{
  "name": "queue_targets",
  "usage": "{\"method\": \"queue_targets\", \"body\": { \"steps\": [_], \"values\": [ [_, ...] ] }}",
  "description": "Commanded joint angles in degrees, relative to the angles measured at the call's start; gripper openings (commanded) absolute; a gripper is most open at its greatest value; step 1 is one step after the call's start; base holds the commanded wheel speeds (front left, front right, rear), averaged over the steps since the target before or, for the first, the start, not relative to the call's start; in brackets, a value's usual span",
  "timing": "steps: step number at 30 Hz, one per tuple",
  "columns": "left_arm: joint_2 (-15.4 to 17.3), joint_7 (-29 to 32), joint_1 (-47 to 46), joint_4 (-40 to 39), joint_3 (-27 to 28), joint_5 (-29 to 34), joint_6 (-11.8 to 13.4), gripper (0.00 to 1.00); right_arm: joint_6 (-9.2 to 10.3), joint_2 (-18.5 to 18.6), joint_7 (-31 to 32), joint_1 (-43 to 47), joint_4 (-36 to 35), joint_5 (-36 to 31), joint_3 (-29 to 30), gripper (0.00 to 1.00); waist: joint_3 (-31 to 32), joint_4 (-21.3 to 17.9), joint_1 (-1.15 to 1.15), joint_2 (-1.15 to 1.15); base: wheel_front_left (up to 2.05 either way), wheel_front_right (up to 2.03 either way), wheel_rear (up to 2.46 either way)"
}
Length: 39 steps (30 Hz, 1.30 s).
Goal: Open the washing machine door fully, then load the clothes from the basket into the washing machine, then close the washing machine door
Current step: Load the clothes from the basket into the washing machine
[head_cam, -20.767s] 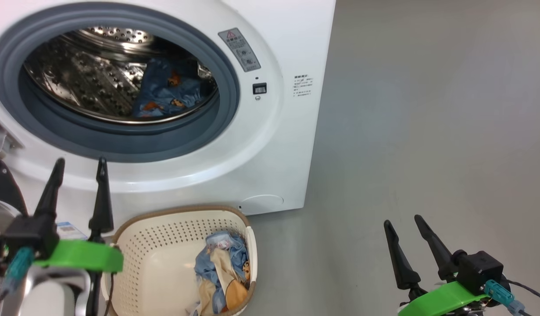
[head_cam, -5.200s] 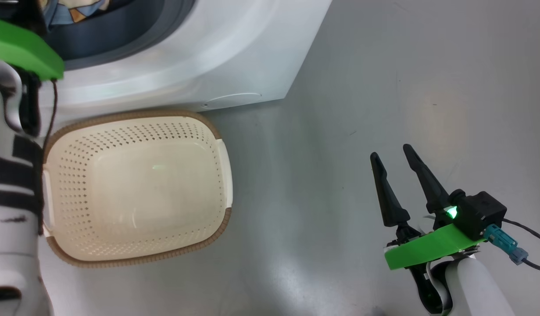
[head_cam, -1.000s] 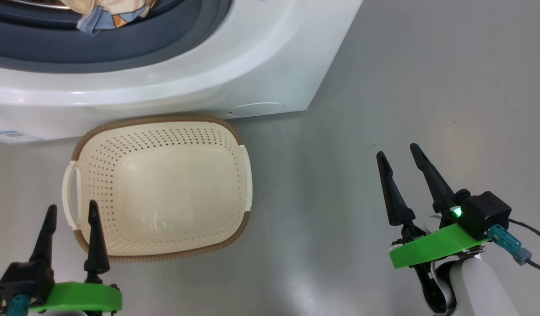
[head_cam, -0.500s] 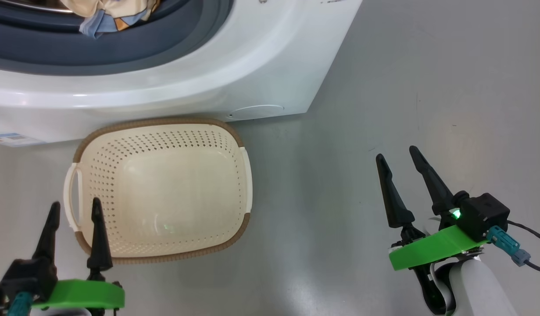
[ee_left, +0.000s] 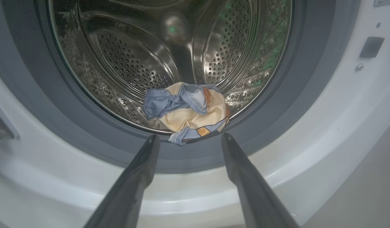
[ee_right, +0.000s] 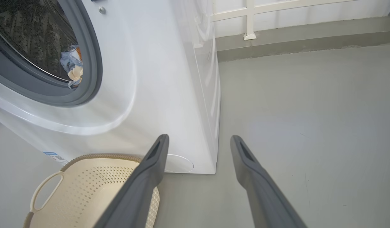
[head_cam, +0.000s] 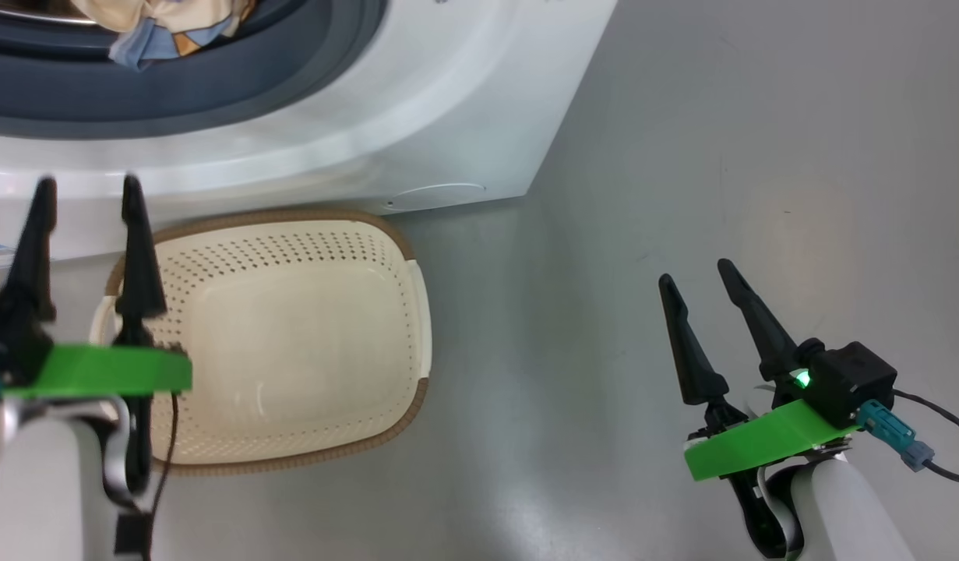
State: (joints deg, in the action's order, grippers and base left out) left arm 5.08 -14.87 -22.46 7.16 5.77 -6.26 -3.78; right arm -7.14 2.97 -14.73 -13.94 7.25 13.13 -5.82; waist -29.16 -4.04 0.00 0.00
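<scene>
The washing machine (head_cam: 417, 101) stands with its mouth uncovered; its door is out of view. The clothes (ee_left: 188, 109), a light-blue and cream bundle, lie at the drum's front lip, also seen as clothes (head_cam: 156, 23) and clothes (ee_right: 73, 66). On the floor before the machine sits the basket (head_cam: 405, 312), with nothing in it. My left gripper (head_cam: 87, 187) is open over the basket's left rim, and the left wrist view has this gripper (ee_left: 190, 137) aimed at the drum opening. My right gripper (head_cam: 694, 274) is open above bare floor to the right.
Grey floor (head_cam: 721, 140) stretches to the right of the machine. A low wall with a white railing (ee_right: 248, 19) runs behind. A round cover (head_cam: 436, 195) marks the machine's lower front corner, near the basket (ee_right: 87, 190).
My left gripper has moved from the lower left corner to the basket's left rim, facing the drum. The camera shifted slightly. The right gripper has moved lower.
</scene>
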Motion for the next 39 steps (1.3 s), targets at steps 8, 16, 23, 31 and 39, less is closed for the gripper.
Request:
{"method": "queue_targets", "body": {
  "steps": [8,16,23,31,39],
  "values": [
    [4.1,0.9,-10.61,6.1,0.17,0.24,-0.87,1.0,-0.35,-0.1,-0.27,-0.66,-0.98,0.9,-3.08,1.0,-0.93,-2.36,0.0,0.0,0.0,0.0,0.0],
    [6.45,4.58,-21.46,15.74,-1.3,0.35,-1.32,1.0,-0.35,-0.1,-0.27,-1.12,-1.33,1.37,-3.43,1.0,-1.99,-3.76,0.0,0.0,0.0,0.0,0.0],
    [7.93,7.86,-30.69,25.06,-3.25,1.03,-1.55,1.0,-0.35,-0.1,-0.27,-1.29,-1.47,1.91,-3.87,1.0,-3.08,-4.72,0.0,0.0,0.0,0.0,0.0],
    [9.3,14.76,-39.51,35.99,-5.67,1.88,-1.93,1.0,-0.35,-0.1,-0.27,-1.28,-1.72,2.61,-4.2,1.0,-4.19,-5.78,0.0,0.0,0.0,0.0,0.0],
    [9.65,19.03,-45.83,44.4,-6.22,0.39,-2.38,1.0,-0.35,-0.1,-0.27,-0.14,-1.82,2.94,-4.39,1.0,-4.92,-6.54,0.0,0.0,0.0,0.0,0.0]
  ]
}}
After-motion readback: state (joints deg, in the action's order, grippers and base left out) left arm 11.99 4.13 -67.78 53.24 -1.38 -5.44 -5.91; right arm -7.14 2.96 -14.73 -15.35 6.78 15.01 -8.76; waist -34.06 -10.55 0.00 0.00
